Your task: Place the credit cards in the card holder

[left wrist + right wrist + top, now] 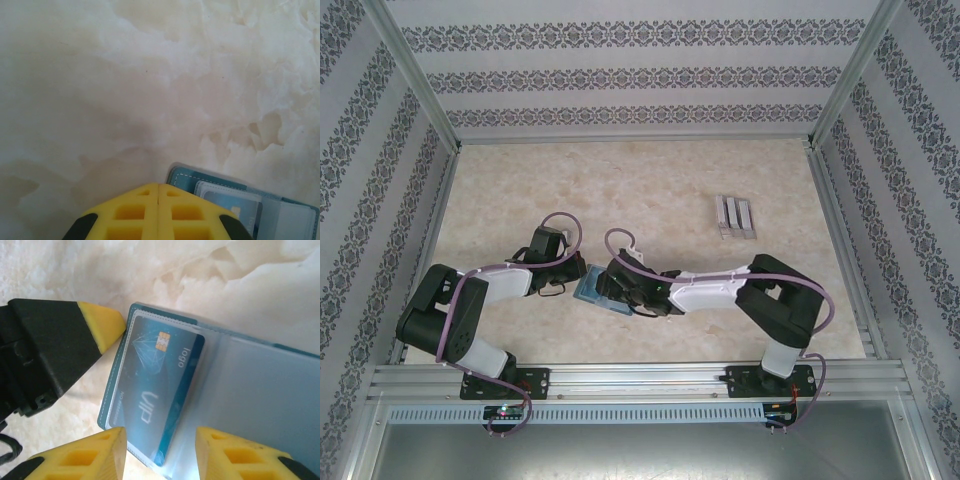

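Observation:
The teal card holder (260, 390) lies open on the table, its pale inner leaves spread to the right. A dark teal credit card (155, 390) with a gold chip and "VIP" lettering sits inside the left clear sleeve. My right gripper (160, 452) is open, its yellow fingers standing either side of the card's near end without pinching it. My left gripper (159, 200) is shut, and its fingertip (106, 324) rests at the holder's left edge near the far corner. From above, both grippers meet over the card holder (588, 290), the left gripper (563, 283) on its left and the right gripper (612, 292) on its right.
A clear plastic three-slot stand (734, 216) sits at the back right of the marbled table (650, 180). Patterned walls and metal frame rails close the table in on three sides. Open tabletop lies behind and to the left of the grippers.

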You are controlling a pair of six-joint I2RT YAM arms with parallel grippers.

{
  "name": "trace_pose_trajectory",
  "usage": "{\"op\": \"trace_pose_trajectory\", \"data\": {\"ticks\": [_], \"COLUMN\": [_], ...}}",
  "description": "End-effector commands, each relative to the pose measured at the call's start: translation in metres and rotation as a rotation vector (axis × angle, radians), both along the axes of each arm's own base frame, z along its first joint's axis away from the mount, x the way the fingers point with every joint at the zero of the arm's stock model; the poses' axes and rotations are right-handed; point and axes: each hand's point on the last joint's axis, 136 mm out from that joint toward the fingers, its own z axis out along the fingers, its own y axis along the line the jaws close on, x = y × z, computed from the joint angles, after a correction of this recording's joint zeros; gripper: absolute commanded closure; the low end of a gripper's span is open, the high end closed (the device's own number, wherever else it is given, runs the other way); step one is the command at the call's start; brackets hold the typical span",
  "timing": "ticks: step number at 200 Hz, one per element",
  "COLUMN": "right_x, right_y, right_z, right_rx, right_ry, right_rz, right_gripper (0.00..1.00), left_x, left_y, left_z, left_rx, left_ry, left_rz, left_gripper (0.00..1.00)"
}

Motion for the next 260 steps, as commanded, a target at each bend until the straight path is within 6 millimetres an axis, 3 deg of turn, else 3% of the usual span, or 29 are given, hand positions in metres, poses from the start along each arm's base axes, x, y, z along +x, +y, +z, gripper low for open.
{"op": "trace_pose_trajectory", "data": {"ticks": [1, 45, 65, 92, 128, 159, 181, 205, 239, 260], "right_x": [-0.006, -0.016, -0.019, -0.017, -0.005, 0.019, 0.042, 0.060, 0.054, 0.040], "right_y": [-0.020, -0.042, -0.045, -0.047, -0.059, -0.079, -0.091, -0.092, -0.093, -0.096], "right_z": [-0.001, 0.001, -0.002, -0.012, -0.026, -0.028, -0.025, -0.012, 0.017, 0.014], "right_rx": [-0.083, -0.170, -0.240, -0.266, -0.320, -0.427, -0.491, -0.445, -0.424, -0.401], "right_ry": [-0.052, -0.068, -0.069, -0.061, -0.059, -0.123, -0.185, -0.190, -0.229, -0.198], "right_rz": [-0.007, -0.007, 0.013, 0.012, -0.014, -0.035, -0.028, -0.017, 0.068, 0.174], "right_gripper": [0.58, 0.56, 0.47, 0.46, 0.46, 0.50, 0.53, 0.54, 0.51, 0.48], "left_x": [-0.016, -0.016, -0.016, -0.016, -0.017, -0.017, -0.018, -0.018, -0.018, -0.018], "left_y": [0.015, 0.022, 0.023, 0.028, 0.028, 0.027, 0.030, 0.029, 0.028, 0.029], "left_z": [-0.014, -0.002, 0.004, 0.002, 0.002, 0.005, 0.004, 0.005, 0.004, 0.001], "left_rx": [0.073, 0.095, 0.102, 0.125, 0.128, 0.118, 0.133, 0.126, 0.126, 0.136], "left_ry": [0.054, 0.008, -0.009, -0.004, -0.002, -0.011, -0.010, -0.015, -0.012, -0.006], "left_rz": [0.041, 0.056, 0.057, 0.072, 0.071, 0.066, 0.074, 0.069, 0.066, 0.061], "left_gripper": [0.93, 0.74, 0.70, 0.67, 0.67, 0.67, 0.67, 0.66, 0.66, 0.66]}}
